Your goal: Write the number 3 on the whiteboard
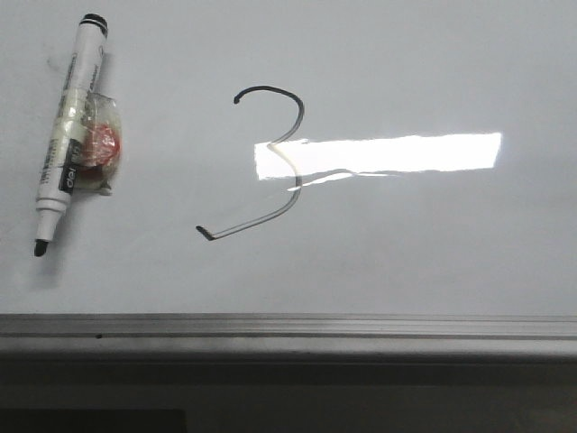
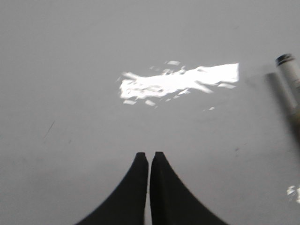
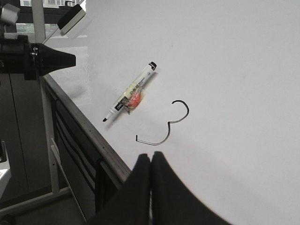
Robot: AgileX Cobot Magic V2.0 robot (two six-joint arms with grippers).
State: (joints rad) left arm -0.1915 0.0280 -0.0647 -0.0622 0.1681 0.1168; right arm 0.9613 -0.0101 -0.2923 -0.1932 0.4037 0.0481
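Marker [image 1: 69, 126] lies left of number 3 [image 1: 270, 162], both clear of whiteboard [image 1: 433, 262] rail.

Drawn in thin black marker near the middle of the glossy white-grey whiteboard [image 1: 433, 72] — the number 3 [image 1: 287, 167], curved top, long slanted tail running to a small hook, its waist crossing the bright rectangular glare — grey rail along the board's near edge.

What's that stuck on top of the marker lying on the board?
A wad of clear tape with something red inside is wrapped around the marker, which lies flat on the whiteboard left of the number 3. The tape hides what the red piece is.
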